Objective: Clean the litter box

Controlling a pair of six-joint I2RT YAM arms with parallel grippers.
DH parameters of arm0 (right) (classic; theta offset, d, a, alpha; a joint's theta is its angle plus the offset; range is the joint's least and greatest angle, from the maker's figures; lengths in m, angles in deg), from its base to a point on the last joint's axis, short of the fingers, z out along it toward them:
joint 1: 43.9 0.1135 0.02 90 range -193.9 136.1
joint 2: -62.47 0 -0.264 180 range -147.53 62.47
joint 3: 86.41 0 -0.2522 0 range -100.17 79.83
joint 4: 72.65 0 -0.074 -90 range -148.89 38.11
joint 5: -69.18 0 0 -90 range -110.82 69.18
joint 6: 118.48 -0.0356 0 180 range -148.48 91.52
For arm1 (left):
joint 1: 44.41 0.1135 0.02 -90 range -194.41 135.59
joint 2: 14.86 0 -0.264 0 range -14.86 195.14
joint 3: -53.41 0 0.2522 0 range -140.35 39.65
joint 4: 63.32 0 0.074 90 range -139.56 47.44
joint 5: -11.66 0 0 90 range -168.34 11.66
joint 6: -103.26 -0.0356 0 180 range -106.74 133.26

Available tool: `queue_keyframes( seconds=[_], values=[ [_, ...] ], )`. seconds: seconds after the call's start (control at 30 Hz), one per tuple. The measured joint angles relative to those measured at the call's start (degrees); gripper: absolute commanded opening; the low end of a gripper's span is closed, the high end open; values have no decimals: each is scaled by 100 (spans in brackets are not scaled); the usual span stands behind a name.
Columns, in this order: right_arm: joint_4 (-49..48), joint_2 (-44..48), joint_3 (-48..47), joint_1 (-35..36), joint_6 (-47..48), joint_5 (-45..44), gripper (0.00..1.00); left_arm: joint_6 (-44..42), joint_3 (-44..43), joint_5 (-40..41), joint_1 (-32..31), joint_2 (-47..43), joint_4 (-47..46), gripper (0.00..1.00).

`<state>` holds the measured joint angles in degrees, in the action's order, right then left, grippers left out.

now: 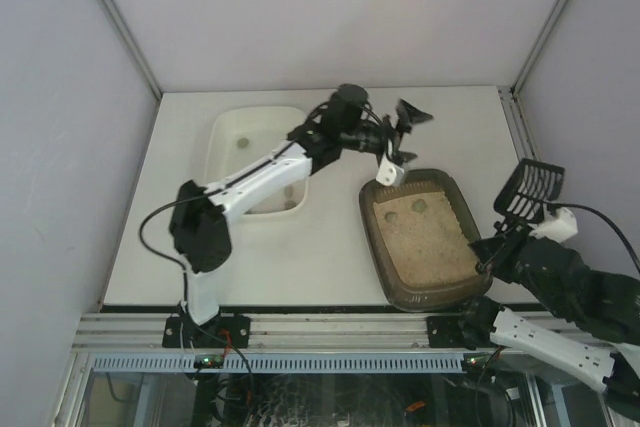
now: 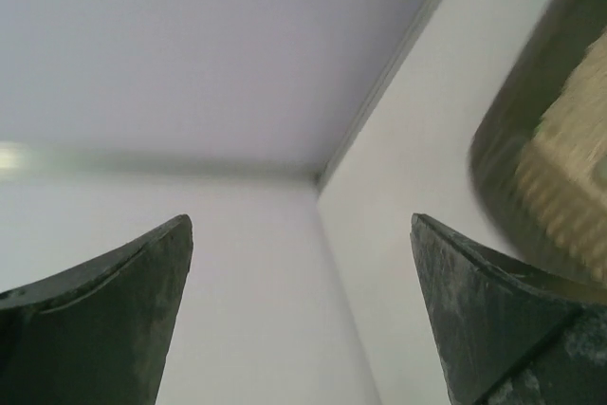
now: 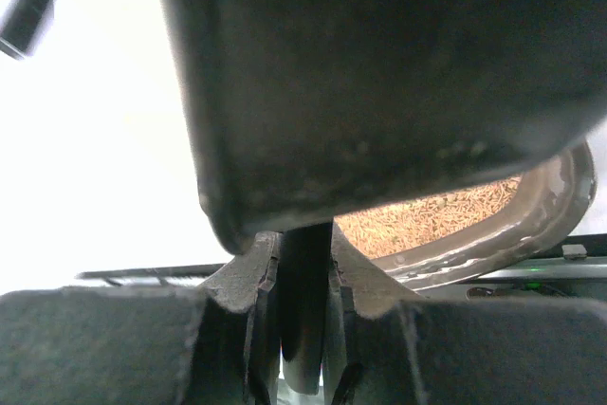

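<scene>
Leftmost on the white table sits the white tub, with the left arm stretched across it. Its left gripper hangs spread wide and grasping nothing, above the far left corner of the litter box. That dark brown tray lies right of centre, just beside the tub, with tan litter and two small greenish lumps inside. Further right, the right gripper is clenched on the handle of the black slotted scoop, raised beside the box's right rim.
</scene>
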<state>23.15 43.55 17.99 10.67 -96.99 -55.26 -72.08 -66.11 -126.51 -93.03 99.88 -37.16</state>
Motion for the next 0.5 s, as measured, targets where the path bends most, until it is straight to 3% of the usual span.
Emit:
queue_keyframes(
  seconds=[0.13, 0.2, 0.3, 0.4, 0.5],
  values=[
    [-160, -922, -195, 339, 444, 264, 0, 2013, 1115, 1576, 330, -1156, -1322, 100],
    [-293, -1480, -411, 214, 734, 553, 0, 3099, 1252, 2533, 339, -1357, -1639, 100],
    [-649, -2288, -531, -887, 1364, 1733, 0, 5071, 1097, 3792, 417, -1360, -1434, 100],
    [-885, -2957, -396, -2409, 2015, 3171, 0, 6988, 758, 4310, 734, -1182, -774, 100],
    [-883, -3534, -378, -2935, 2667, 3790, 0, 8570, 708, 4684, 1169, -1075, -313, 100]
  ],
)
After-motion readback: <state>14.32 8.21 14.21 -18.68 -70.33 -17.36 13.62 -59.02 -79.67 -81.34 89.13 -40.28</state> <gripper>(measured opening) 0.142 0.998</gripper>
